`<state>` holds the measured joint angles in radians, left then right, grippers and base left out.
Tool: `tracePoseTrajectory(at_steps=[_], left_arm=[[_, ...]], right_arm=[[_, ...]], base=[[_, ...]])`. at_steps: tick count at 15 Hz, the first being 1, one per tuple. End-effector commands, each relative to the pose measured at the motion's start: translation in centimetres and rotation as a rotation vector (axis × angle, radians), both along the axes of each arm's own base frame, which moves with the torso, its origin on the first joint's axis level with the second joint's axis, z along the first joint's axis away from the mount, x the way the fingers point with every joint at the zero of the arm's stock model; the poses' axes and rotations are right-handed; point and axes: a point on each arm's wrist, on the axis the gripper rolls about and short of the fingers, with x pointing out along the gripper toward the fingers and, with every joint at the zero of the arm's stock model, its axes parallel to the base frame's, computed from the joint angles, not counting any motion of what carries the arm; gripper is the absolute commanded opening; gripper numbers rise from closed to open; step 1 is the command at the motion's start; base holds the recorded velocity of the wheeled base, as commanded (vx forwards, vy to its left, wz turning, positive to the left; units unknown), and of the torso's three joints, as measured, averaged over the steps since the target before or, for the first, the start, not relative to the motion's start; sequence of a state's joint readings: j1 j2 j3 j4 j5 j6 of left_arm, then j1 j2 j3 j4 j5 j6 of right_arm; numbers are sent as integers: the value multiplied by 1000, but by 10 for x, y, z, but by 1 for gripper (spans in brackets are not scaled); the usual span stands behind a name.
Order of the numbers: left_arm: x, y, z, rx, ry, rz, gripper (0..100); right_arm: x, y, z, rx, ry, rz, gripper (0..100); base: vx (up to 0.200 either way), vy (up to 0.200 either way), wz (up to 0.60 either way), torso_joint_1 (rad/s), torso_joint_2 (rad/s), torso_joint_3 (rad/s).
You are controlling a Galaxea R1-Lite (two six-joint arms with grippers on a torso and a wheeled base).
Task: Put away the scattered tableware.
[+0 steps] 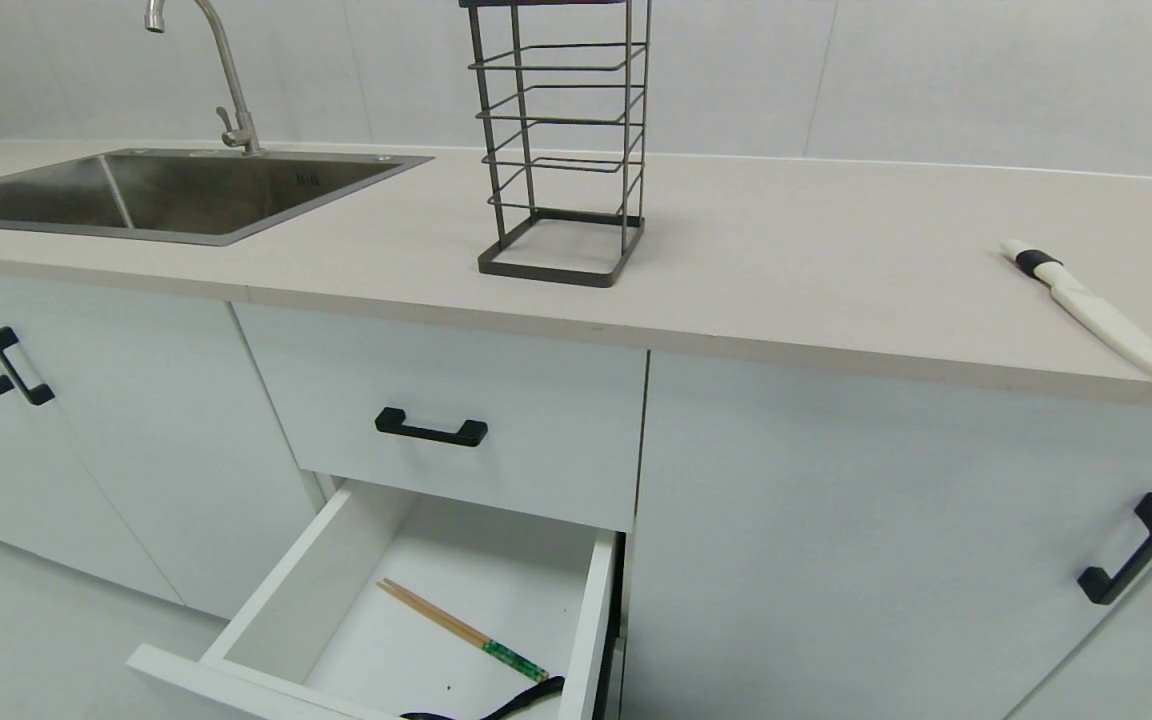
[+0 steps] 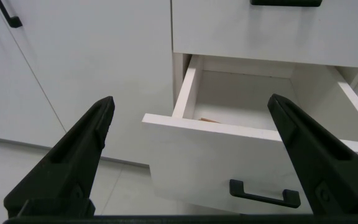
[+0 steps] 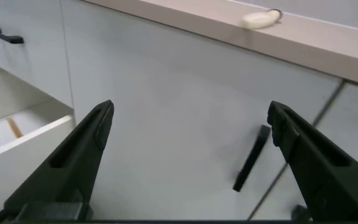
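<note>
A white knife [image 1: 1096,312] with a black band on its handle lies near the front edge of the counter at the right; its tip [image 3: 260,19] pokes over the counter edge in the right wrist view. A pair of wooden chopsticks [image 1: 463,631] with green ends rests inside the open lower drawer [image 1: 281,600]. My left gripper [image 2: 188,118] is open, low in front of that drawer [image 2: 229,140], with nothing between its fingers. My right gripper [image 3: 188,121] is open too, facing the white cabinet door [image 3: 166,118] below the knife, and holds nothing.
A black wire rack [image 1: 561,150] stands on the counter [image 1: 786,260] at the middle. A steel sink [image 1: 166,190] with a tap [image 1: 226,75] is at the left. The upper drawer [image 1: 436,420] is closed. Cabinet doors with black handles [image 1: 1131,550] flank the drawers.
</note>
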<state>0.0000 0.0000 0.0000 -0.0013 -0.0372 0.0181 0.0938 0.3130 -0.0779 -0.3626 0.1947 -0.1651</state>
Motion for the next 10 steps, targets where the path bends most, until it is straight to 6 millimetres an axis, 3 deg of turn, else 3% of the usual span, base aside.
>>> tracePoseTrajectory(at_steps=[1, 7, 10], left_arm=[[0, 0, 0, 0, 0, -1, 100], [0, 0, 0, 0, 0, -1, 100], [0, 0, 0, 0, 0, -3, 100]], right_arm=[[-20, -1, -20, 8, -100, -32, 100], [-27, -1, -41, 12, -64, -106, 100], [-27, -1, -42, 74, -39, -140, 100]], base=[[0, 0, 0, 0, 0, 0], [0, 0, 0, 0, 0, 0], [0, 0, 0, 0, 0, 0]])
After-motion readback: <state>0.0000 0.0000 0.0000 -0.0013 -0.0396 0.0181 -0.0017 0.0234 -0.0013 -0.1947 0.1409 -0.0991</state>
